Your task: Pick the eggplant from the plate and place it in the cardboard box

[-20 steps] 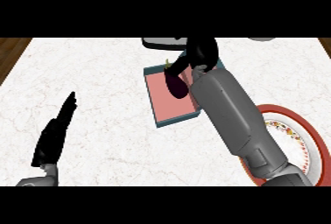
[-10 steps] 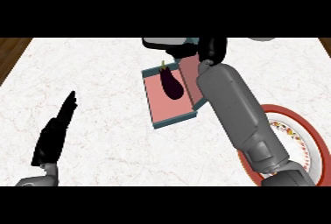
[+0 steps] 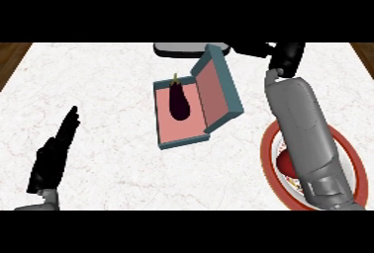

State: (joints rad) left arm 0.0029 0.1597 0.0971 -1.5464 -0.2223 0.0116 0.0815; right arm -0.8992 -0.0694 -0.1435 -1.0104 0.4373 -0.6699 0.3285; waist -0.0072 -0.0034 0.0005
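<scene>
A dark purple eggplant (image 3: 179, 102) lies inside the cardboard box (image 3: 218, 94), which has a pink floor and teal walls. The box sits at the middle of the counter, and its right wall stands up tall. My right hand (image 3: 286, 55) is at the far edge, up and to the right of the box; it is open and holds nothing. Under my right forearm lies the red-rimmed plate (image 3: 349, 154), half hidden. At the left, my left hand (image 3: 53, 154) rests open, fingers straight, pointing away.
A grey object (image 3: 181, 49) lies at the counter's far edge, just behind the box. A red item (image 3: 286, 166) shows on the plate beside my forearm. Bare white marble (image 3: 110, 99) spreads between the left hand and the box.
My right hand has let go of the eggplant and drawn back up and to the right. The eggplant now lies in the box, whose right side has shifted and risen.
</scene>
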